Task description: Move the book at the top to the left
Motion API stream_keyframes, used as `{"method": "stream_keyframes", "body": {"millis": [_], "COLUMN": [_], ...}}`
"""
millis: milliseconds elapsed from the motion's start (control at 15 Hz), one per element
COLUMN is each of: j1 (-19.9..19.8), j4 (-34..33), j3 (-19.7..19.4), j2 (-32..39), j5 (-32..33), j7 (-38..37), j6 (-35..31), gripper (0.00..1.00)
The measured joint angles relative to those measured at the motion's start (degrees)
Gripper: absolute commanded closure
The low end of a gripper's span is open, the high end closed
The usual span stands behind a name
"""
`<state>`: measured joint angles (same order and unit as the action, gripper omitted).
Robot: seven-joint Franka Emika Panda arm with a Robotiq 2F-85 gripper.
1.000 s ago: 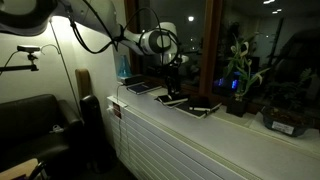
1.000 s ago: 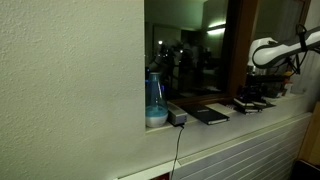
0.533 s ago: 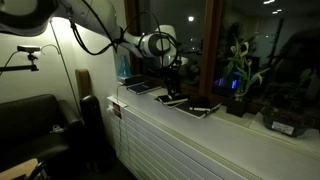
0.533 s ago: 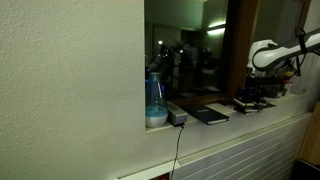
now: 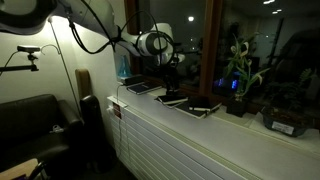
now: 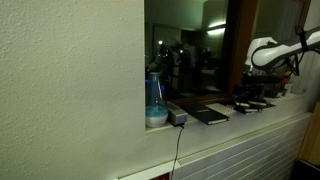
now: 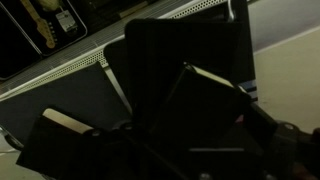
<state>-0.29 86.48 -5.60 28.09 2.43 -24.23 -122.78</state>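
Dark books lie in a row on a white windowsill. In an exterior view there is one flat book (image 5: 140,87), a small stack (image 5: 170,98) in the middle and another book (image 5: 203,108) beyond it. My gripper (image 5: 172,78) hangs just above the middle stack, which also shows in an exterior view (image 6: 249,103) under the gripper (image 6: 262,88). In the wrist view the top book (image 7: 215,110) lies skewed on a larger dark book (image 7: 170,60). My fingers are dark at the bottom edge, but they are wide open.
A blue-lit bottle (image 6: 154,100) and a small box (image 6: 177,118) stand on the sill (image 6: 240,125) beside a flat book (image 6: 210,116). Potted plants (image 5: 238,75) stand further along the sill. A dark sofa (image 5: 35,125) sits below.
The arm has shifted very slightly along the sill above the middle stack. The books have not visibly moved.
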Motion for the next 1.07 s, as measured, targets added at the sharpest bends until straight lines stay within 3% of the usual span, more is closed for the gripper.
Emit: {"method": "stream_keyframes", "body": {"millis": [533,1067], "j1": [0.0,2.0], "j4": [0.0,0.0], "j3": [0.2,-1.5], "j2": [-0.2,-0.4], "j5": [-1.1,-0.6], "j7": [-0.2,-9.3], "j6": [0.0,0.0], "gripper": [0.0,0.0]}}
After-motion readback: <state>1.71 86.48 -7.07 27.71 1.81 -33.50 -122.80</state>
